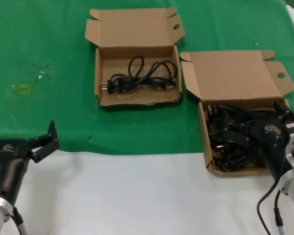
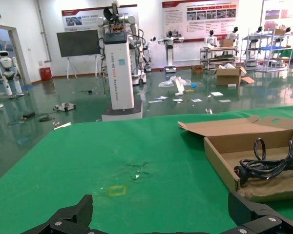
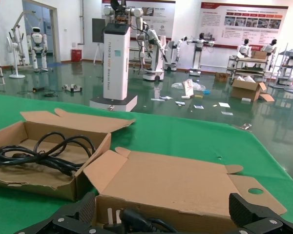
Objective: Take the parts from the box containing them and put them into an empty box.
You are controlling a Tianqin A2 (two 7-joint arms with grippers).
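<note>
Toward the table's right edge, my right gripper [image 1: 284, 115], fingers spread, hovers above the box [image 1: 204, 132] heaped with cords [image 1: 230, 134]; the far box [image 1: 99, 78] holds one cord [image 1: 139, 78]. Left gripper [image 1: 22, 134], fingers apart, idles near-left.

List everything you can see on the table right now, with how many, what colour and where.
Cardboard boxes: two, brown, lids open; far box mid-table on the green cloth, near box to its right at the cloth's near edge.
Single power cord: one, black, coiled inside the far box.
Pile of power cords: several, black, tangled in the near box.
Green cloth: one, covering the table's far part.
White tabletop: near part.
Yellow mark: one, on the cloth at left.
Left tool: black, open, over the near left edge.
Right tool: black, open, above the near box's cords.
</note>
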